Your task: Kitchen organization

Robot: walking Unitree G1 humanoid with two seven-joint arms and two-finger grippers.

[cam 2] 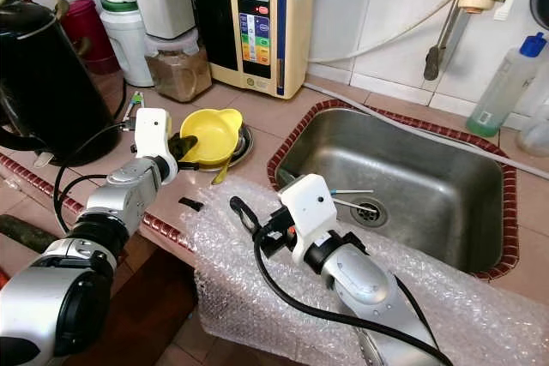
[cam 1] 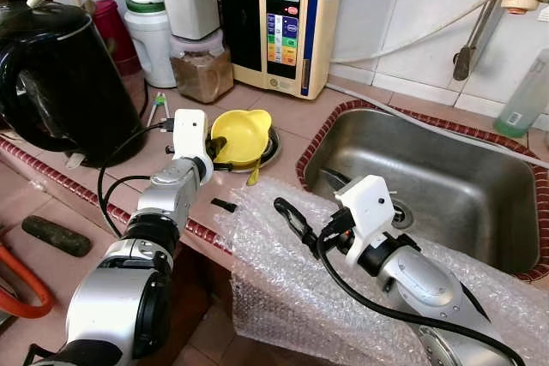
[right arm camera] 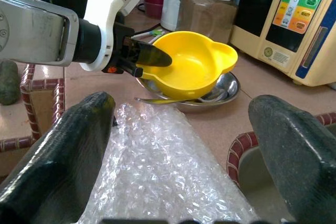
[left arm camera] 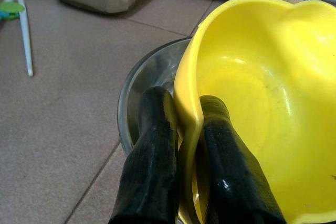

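1. Left eye view: the left gripper (cam 1: 219,153) pinches the rim of a yellow bowl (cam 1: 243,135), which sits in a steel dish (cam 1: 269,148) on the tiled counter (cam 1: 283,113), between the black kettle (cam 1: 60,83) and the sink (cam 1: 446,182).
2. Right eye view: the right gripper (cam 2: 243,212) hovers over bubble wrap (cam 2: 257,297) draped on the counter's edge, holding nothing.
3. Left wrist view: one black finger (left arm camera: 149,156) lies outside the bowl's wall, the other inside, clamped on it.
4. Right wrist view: the right gripper's fingers (right arm camera: 68,156) are spread wide above the wrap, the bowl ahead.
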